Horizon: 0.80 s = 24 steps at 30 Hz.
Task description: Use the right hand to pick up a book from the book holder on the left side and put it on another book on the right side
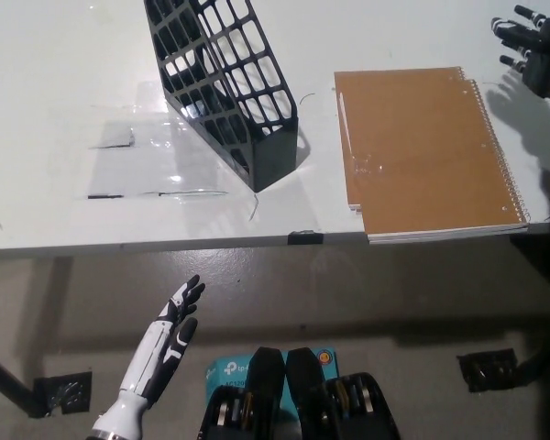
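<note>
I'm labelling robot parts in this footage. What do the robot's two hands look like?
The left hand is white with black fingertips and dark panels on its back, on a slim white forearm. The right hand is black all over, with jointed mechanical fingers. No cables or markings can be made out on either.
</note>
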Motion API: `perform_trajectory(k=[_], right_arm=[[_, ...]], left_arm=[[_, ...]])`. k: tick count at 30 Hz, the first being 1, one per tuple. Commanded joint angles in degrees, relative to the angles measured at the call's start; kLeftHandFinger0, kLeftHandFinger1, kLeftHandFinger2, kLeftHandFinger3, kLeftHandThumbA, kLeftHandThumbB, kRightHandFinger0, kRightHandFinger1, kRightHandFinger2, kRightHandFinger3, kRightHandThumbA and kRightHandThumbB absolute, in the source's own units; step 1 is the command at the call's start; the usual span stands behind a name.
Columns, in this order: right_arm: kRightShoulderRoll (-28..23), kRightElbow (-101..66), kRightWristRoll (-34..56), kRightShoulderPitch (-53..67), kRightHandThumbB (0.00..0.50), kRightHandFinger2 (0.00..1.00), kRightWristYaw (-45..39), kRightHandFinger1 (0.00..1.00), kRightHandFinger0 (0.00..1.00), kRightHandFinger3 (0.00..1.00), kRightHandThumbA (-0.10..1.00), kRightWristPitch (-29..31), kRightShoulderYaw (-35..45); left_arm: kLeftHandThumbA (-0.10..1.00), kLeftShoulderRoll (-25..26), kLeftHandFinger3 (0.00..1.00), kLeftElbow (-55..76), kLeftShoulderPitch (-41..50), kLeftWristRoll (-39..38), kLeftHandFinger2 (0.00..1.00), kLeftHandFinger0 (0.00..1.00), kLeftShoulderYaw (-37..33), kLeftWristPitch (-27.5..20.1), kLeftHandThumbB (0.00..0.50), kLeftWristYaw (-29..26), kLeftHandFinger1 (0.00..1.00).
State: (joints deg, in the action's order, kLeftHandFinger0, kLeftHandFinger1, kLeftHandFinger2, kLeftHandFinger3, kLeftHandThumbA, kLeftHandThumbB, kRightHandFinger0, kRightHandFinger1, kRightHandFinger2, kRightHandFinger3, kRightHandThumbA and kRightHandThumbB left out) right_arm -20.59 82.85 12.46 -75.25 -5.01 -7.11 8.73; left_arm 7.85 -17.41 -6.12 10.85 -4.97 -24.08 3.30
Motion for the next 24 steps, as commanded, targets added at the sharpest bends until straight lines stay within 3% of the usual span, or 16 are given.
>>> perform_trajectory(k=[1,2,3,5,7,9,15,22,24], right_arm=[[-1.73,-2.23,-5.09,-4.91,0.202,1.00,0.99,1.00,1.00,1.00,0.59,8.85,-4.04],[-1.74,-2.62,-4.89,-5.30,0.194,1.00,1.28,1.00,1.00,1.00,0.59,10.60,-4.14],[-1.85,-3.41,-5.15,-6.21,0.220,1.00,1.66,1.00,1.00,1.00,0.71,11.97,-4.48],[-2.23,-5.67,-4.86,-7.76,0.220,1.00,0.22,1.00,1.00,1.00,0.79,14.65,-4.53],[-2.29,-9.60,-4.03,-9.54,0.234,1.00,-0.67,1.00,1.00,1.00,0.81,16.64,-3.70],[-2.26,-18.46,-3.37,-8.81,0.269,1.00,-2.16,1.00,1.00,1.00,0.83,15.63,-3.19],[-1.18,-67.44,-2.39,5.50,0.263,1.00,-1.75,1.00,1.00,1.00,0.79,2.95,-3.52],[0.10,-101.62,-3.18,22.25,0.294,1.00,-2.24,1.00,1.00,1.00,0.85,2.03,-5.53],[0.94,-108.87,-6.00,27.21,0.237,1.00,-1.79,1.00,1.00,1.00,0.86,2.83,-6.09]], left_arm=[[1.00,0.23,1.00,0.90,-0.76,-0.04,1.00,1.00,0.09,-2.03,0.292,-0.71,1.00],[1.00,0.27,1.00,0.83,-0.96,-0.15,1.00,1.00,0.12,-2.16,0.291,-0.66,1.00],[1.00,0.30,1.00,0.64,-1.38,-0.44,1.00,1.00,0.18,-2.15,0.288,-0.53,1.00],[1.00,0.38,1.00,0.33,-2.43,-0.37,1.00,1.00,0.32,-2.07,0.285,-0.64,1.00],[1.00,0.49,1.00,-0.04,-3.90,-0.13,1.00,1.00,0.68,-1.89,0.295,-1.06,1.00],[1.00,0.60,1.00,-0.27,-5.17,-0.03,1.00,1.00,0.88,-1.53,0.295,-1.18,1.00],[1.00,1.01,1.00,-1.00,-8.47,0.03,1.00,1.00,0.94,-1.55,0.276,-0.99,1.00],[1.00,1.40,1.00,-1.04,-11.34,-0.06,1.00,1.00,1.23,-0.08,0.292,-0.77,1.00],[1.00,1.51,1.00,-1.23,-12.11,-0.29,1.00,1.00,1.32,0.14,0.291,-0.61,1.00]])
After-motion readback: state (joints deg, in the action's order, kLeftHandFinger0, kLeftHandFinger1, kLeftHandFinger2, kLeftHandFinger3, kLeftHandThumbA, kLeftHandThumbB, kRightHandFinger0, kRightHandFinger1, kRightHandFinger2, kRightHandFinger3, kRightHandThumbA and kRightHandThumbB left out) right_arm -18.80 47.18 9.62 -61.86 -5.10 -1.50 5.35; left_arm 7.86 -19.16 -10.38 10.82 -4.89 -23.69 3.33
